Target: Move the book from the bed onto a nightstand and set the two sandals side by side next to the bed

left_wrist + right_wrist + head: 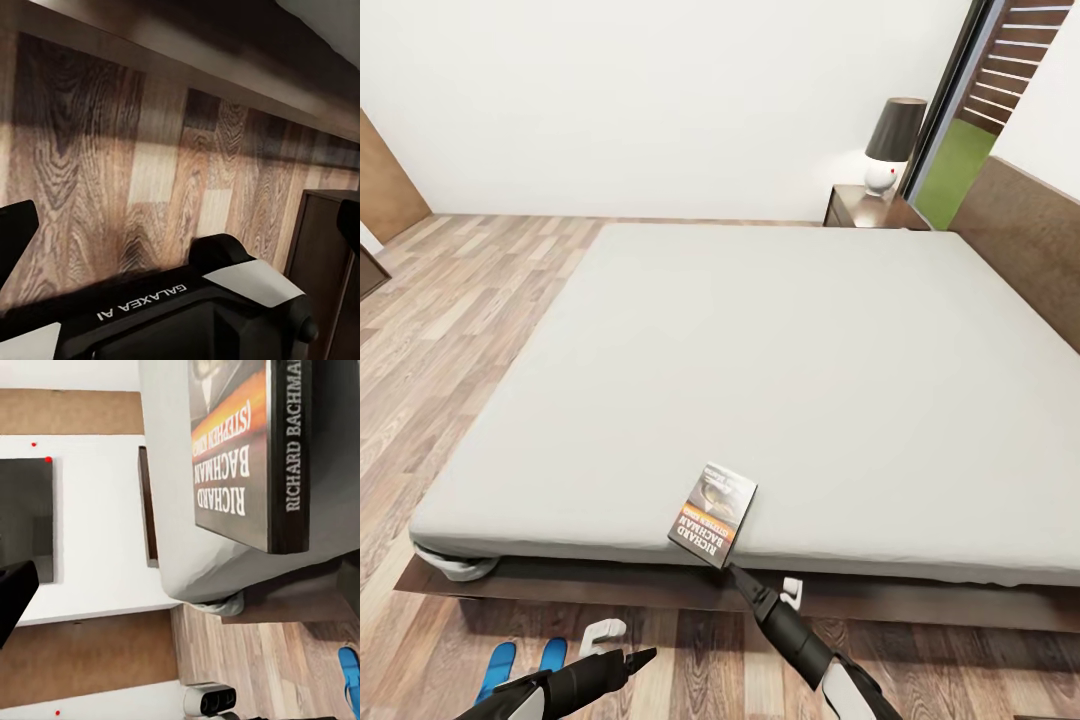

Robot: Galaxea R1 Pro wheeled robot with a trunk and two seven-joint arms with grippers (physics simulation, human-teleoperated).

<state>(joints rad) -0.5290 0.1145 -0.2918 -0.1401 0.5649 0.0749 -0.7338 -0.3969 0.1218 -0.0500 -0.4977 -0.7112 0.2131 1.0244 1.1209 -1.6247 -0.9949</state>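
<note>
Head view: dark, orange-banded book [712, 513] overhangs mattress edge; right gripper [732, 572] state unclear.

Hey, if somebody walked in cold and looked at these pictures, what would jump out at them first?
The big grey bed dominates, with a dark paperback book lying at its near edge. The right tool reaches up to the book's edge. On the wood floor at lower left lie blue sandals, and a dark-shaded lamp stands on the far nightstand.
</note>
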